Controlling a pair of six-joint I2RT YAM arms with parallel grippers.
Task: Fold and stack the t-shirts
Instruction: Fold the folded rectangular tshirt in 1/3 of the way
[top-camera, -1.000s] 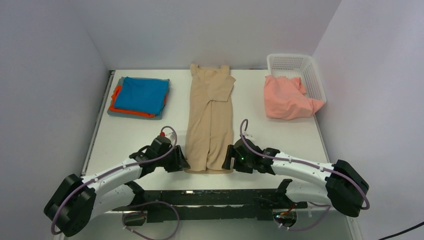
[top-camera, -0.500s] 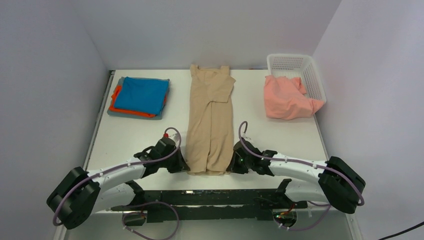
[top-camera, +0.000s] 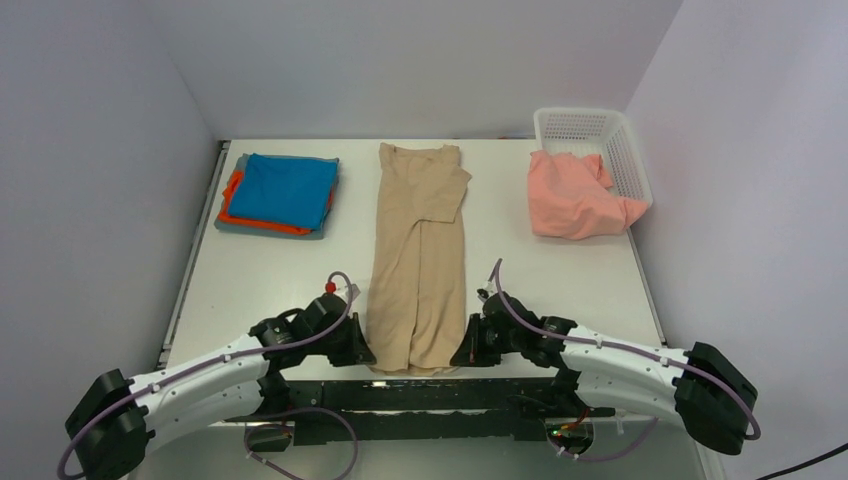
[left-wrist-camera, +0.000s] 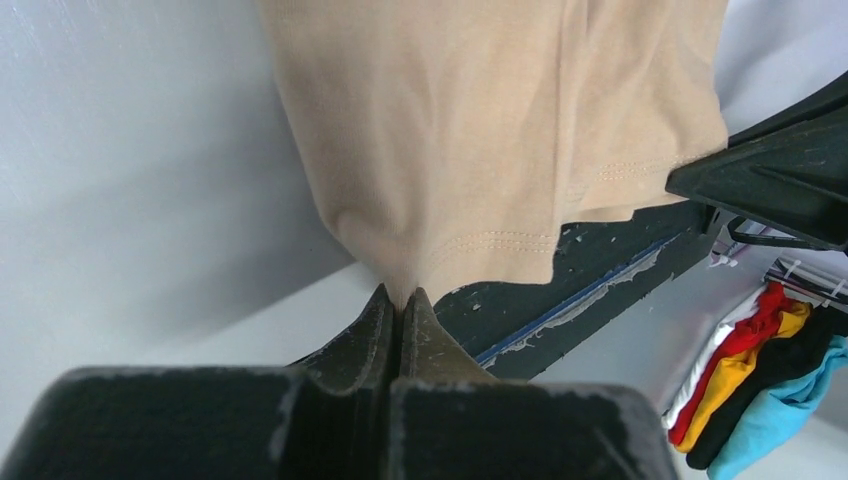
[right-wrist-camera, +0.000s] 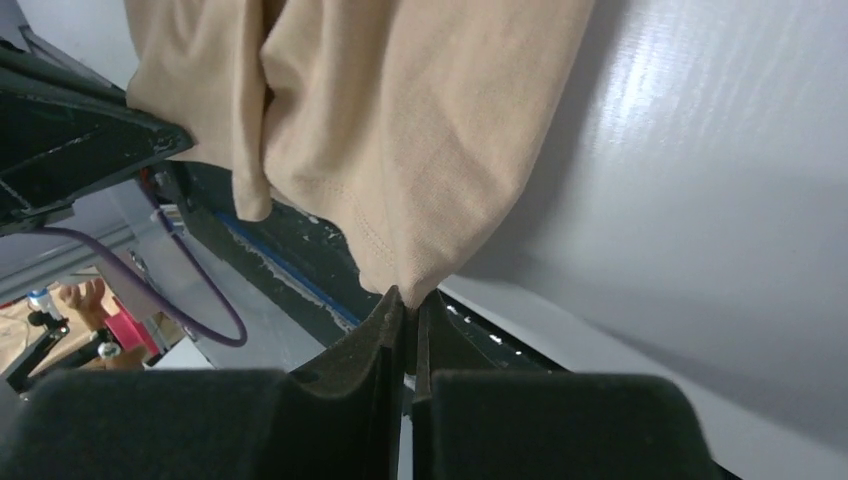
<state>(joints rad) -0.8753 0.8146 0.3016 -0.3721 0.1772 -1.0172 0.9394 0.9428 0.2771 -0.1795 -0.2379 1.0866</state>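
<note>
The long tan-beige t-shirt (top-camera: 420, 250) is soft matt cloth, the flat white table (top-camera: 270, 270) is smooth and a bit shiny

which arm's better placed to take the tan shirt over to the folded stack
Left, probably: the folded stack lies on its side, left of the tan shirt. Both the left tool and right tool are shut on its near hem corners.

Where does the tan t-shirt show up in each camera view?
Top external: tan t-shirt lies lengthwise down the table's middle.
Left wrist: tan t-shirt fills upper centre, corner pinched by the left gripper.
Right wrist: tan t-shirt fills upper left, corner pinched by the right gripper.
Shared landmark: its stitched bottom hem.
</note>
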